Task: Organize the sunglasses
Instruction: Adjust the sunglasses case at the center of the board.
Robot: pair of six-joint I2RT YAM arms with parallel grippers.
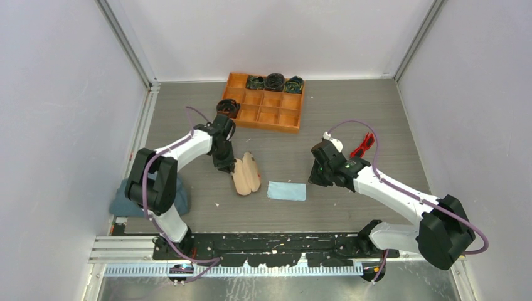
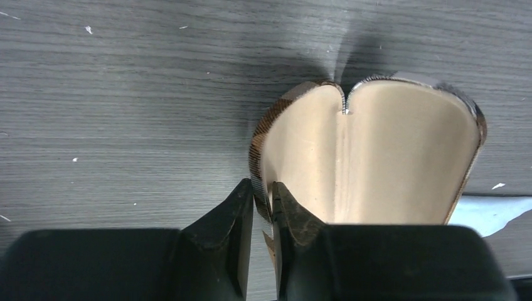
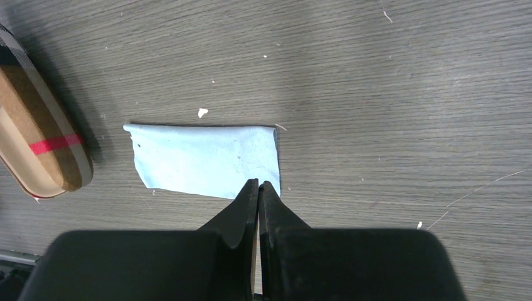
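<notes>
Hidden first: the sunglasses [image 1: 364,145] show only from overhead, small, so I can't tell folded from open or which way the lenses face. The left gripper [image 2: 263,197] covers the near end of the plaid case [image 2: 351,157] in its own camera, and the right wrist camera cuts the case off at the left edge. The dark bundles [image 1: 274,81] in the far row of the orange tray [image 1: 270,116] are too small to identify. The left gripper is pinched nearly closed on the case's left rim, one finger outside on the plaid and one inside on the cream lining. The case lies open, both halves side by side, the hinge running lengthwise between them. The right gripper [image 3: 258,188] is fully closed with nothing between the fingers. Its tips sit over the far right corner of the blue cloth [image 3: 201,160], contact unclear. The cloth lies flat, stretching toward me and left of those tips, with the case further left. The sunglasses lie on the table [image 1: 376,106] behind the right gripper, just beside its wrist on the right and well apart from the fingertips. Their long axis is diagonal, near end toward the wrist and far end angled away to the right. The left gripper is well apart from them, across the case and cloth.
</notes>
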